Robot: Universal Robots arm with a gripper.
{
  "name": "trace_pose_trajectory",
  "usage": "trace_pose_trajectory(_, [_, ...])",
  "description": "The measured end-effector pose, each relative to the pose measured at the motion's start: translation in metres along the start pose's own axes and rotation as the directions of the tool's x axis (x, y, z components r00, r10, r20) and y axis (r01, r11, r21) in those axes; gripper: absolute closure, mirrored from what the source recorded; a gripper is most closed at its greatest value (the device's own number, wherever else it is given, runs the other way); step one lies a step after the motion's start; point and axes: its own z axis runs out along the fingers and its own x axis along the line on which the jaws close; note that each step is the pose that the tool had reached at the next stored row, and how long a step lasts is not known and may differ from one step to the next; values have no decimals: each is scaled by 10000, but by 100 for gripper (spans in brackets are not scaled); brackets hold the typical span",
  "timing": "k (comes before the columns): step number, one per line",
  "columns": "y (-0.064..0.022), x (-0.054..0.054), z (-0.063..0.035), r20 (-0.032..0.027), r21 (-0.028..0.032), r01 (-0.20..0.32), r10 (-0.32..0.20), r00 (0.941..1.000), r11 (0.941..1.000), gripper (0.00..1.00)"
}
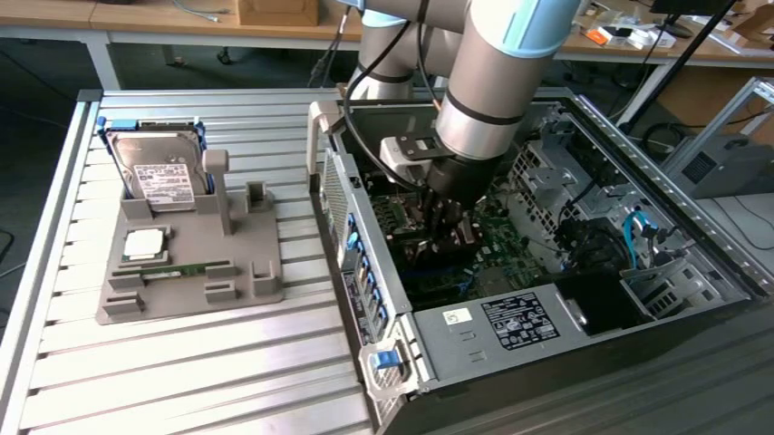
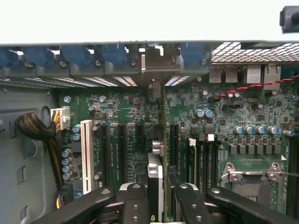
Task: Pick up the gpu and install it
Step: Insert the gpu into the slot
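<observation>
Claw (image 1: 450,237) is reaching down inside the open computer case (image 1: 677,227) in the exterior view, gripping the gpu (image 1: 438,216) edge-on just above the motherboard (image 1: 514,245). Wrist view: its fingers (image 2: 135,205) are clamping the gpu (image 2: 156,179), which is hanging directly below the claw (image 2: 156,205), over the expansion slots (image 2: 140,140). Misalignment here is risking the card jamming beside its slot or scraping nearby components.
</observation>
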Motion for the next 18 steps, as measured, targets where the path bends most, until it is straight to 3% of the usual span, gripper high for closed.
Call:
trace_pose_trajectory(4, [0,0,1,72,2,117,-117,9999,9999,73])
trace_pose_trajectory(10, [0,6,6,72,3,184,-184,9998,9998,73])
trace_pose_trajectory(18, [-4,13,58,18,1,184,-184,9998,9998,73])
